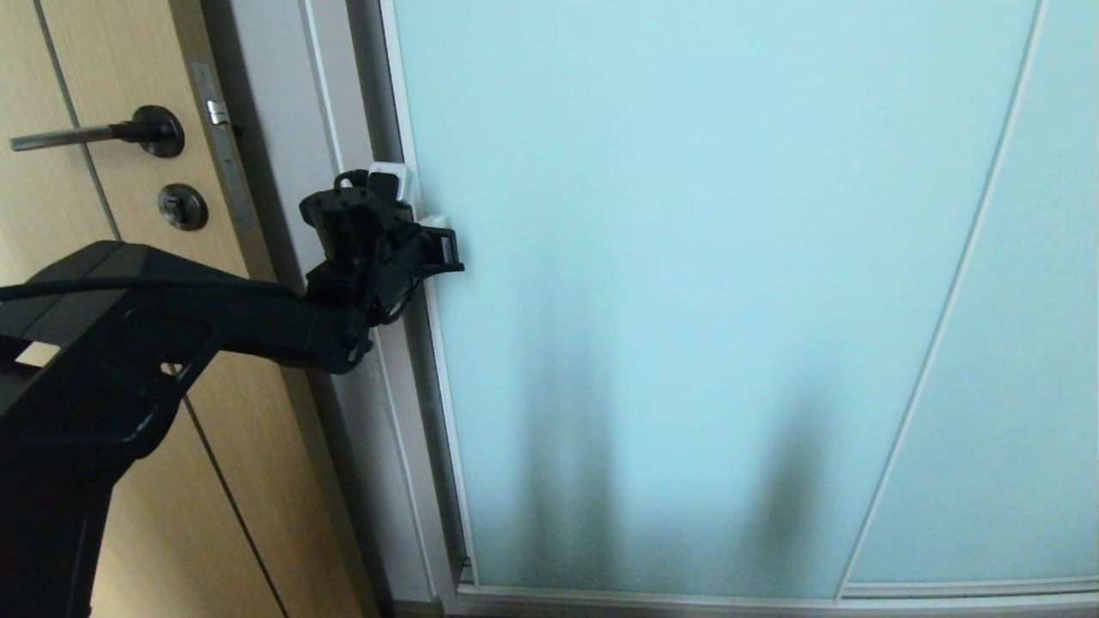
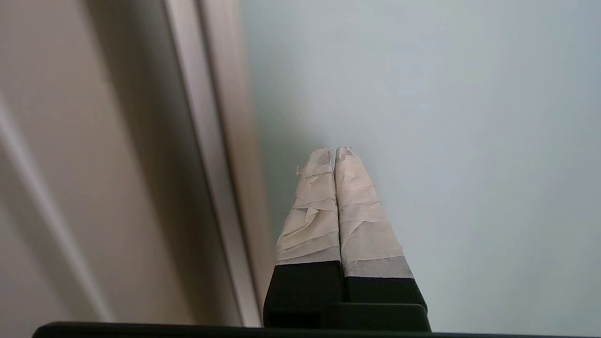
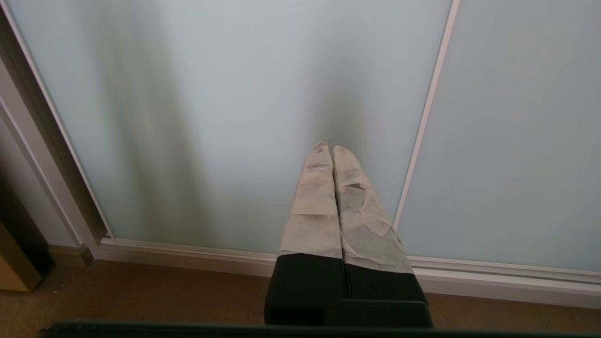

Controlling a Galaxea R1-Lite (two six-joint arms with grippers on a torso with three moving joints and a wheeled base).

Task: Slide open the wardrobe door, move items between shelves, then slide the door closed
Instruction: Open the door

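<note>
The sliding wardrobe door (image 1: pixel 704 283), a frosted pale aqua glass panel in a slim pale frame, stands shut and fills most of the head view. My left gripper (image 1: pixel 434 225) is at its left frame edge at mid height, shut with nothing between the taped fingers (image 2: pixel 312 206). In the left wrist view the gripper (image 2: pixel 334 152) points at the glass (image 2: pixel 446 117), just beside the frame strip (image 2: pixel 220 155). My right gripper (image 3: pixel 328 148) is shut and empty, held back before the door (image 3: pixel 211 117), outside the head view. The items and shelves are hidden behind the door.
A tan wooden door with a dark lever handle (image 1: pixel 94 133) and a keyhole (image 1: pixel 182 206) stands left of the wardrobe. A second glass panel (image 1: pixel 1030 343) overlaps at the right. The bottom rail (image 3: pixel 188 256) meets a wooden floor (image 3: pixel 141 295). Dark blurs show through the glass (image 1: pixel 567 446).
</note>
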